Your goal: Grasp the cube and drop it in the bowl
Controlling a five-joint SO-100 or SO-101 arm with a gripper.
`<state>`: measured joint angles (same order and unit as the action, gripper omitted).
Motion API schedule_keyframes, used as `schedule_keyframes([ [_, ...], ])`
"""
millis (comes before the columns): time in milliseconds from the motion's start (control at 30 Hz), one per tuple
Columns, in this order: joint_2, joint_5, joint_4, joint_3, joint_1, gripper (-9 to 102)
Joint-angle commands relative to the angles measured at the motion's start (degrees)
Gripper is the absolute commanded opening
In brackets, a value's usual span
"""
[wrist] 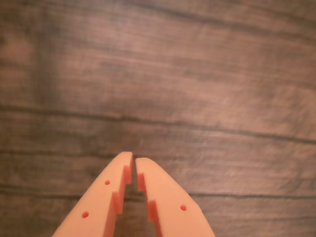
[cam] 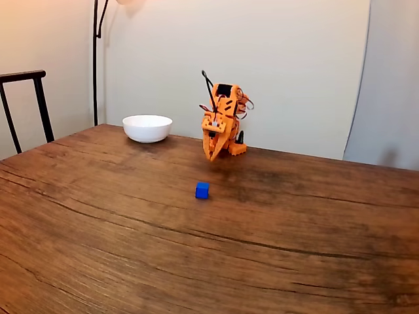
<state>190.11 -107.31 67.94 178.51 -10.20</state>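
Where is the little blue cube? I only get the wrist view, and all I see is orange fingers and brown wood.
Observer: The cube sits on the table in the fixed view, nearer the camera than the gripper, with bare wood between them.
Operator: Is my gripper holding anything?
Observer: No. Its tips nearly meet with nothing between them, pointing down above the wood.
Operator: And where is the bowl?
Observer: The bowl stands left of the arm in the fixed view, near the table's far edge.
Operator: Is anything in the bowl?
Observer: I cannot tell; the fixed view shows its side, not its inside.
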Motion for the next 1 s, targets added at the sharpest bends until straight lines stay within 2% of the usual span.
schedule_keyframes([
  [0, 0.3, 0.4, -3.3, -0.3, 0.4, -1],
  [400, 0.3, 9.8, -5.5, -0.7, 3.2, -1],
  [667, 0.2, 13.6, -4.2, -7.6, 5.0, -1],
  [967, 0.1, 12.7, 14.2, -26.8, -1.2, 0],
])
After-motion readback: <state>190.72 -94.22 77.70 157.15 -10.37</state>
